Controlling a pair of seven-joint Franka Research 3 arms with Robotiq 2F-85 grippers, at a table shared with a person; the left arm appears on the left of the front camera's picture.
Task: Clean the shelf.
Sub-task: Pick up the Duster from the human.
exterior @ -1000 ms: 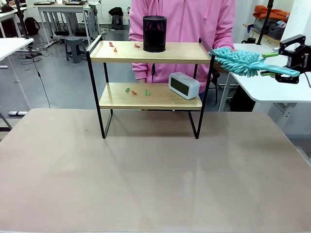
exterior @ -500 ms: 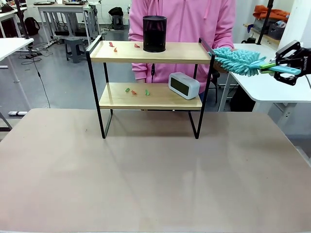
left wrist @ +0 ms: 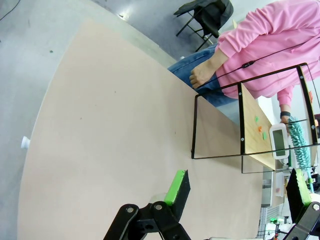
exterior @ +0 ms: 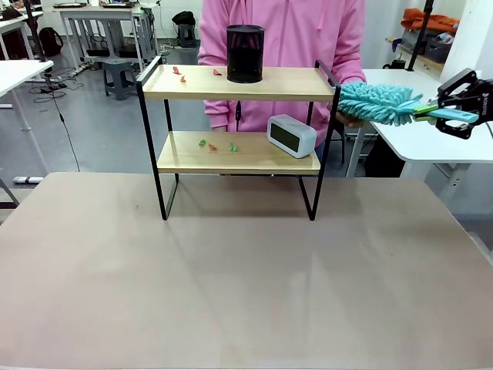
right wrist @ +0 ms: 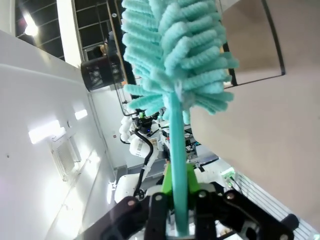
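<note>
Shelf: the shelf (exterior: 293, 82) stands at the far edge of the surface (exterior: 246, 277), about the middle, with a person right behind it
Mess to clean: small red bits (exterior: 179, 73) lie near the left end of the top board, and green and orange bits (exterior: 213, 144) lie near the left of the lower board
Other things on it: a black cup (exterior: 245, 53) stands in the middle of the top board, and a clock (exterior: 291, 135) sits at the right end of the lower board
Right fingers: the right fingers (exterior: 428, 109) are pinched tight on the thin handle of a fluffy blue duster (exterior: 377, 102)
Left fingers: the left fingers (left wrist: 177, 186) are spread wide, hold nothing, and are well apart from the shelf
Which way: the shelf lies to the left of the duster, and the duster's long side points straight at the shelf's right end
Height: the fluffy tip is just beside the right side rail, a little under the top board
Nearer arm: the right arm, by a lot
Person's hand: a hand (exterior: 346, 118) is close under the fluffy tip, and I cannot tell if it touches
Next move, my guess: draw the duster back to the right, away from the shelf and the person's hand
</note>
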